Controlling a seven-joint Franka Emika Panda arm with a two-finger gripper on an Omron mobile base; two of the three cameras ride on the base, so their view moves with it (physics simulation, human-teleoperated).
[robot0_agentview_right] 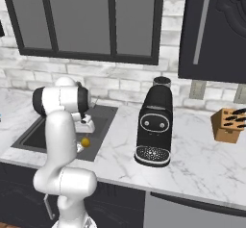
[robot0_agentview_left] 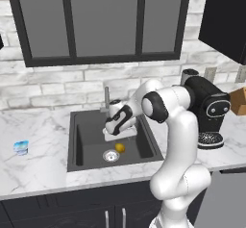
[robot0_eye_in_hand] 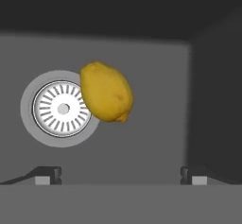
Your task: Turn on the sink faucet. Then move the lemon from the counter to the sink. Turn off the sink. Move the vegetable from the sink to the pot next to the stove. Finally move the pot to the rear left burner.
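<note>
The yellow lemon lies on the floor of the dark grey sink, touching the right side of the round silver drain ring. It also shows as a small yellow lemon beside the drain, and again as a lemon behind the arm. My gripper hangs open above it, pointing down into the basin, fingertips wide apart and holding nothing. The hand sits just in front of the slim grey faucet at the sink's back rim. The pot and the stove are out of view.
A small blue-and-white cup stands on the white marble counter left of the sink. A black coffee machine stands to the right of the sink, with a wooden knife block further right. Dark cabinets hang above.
</note>
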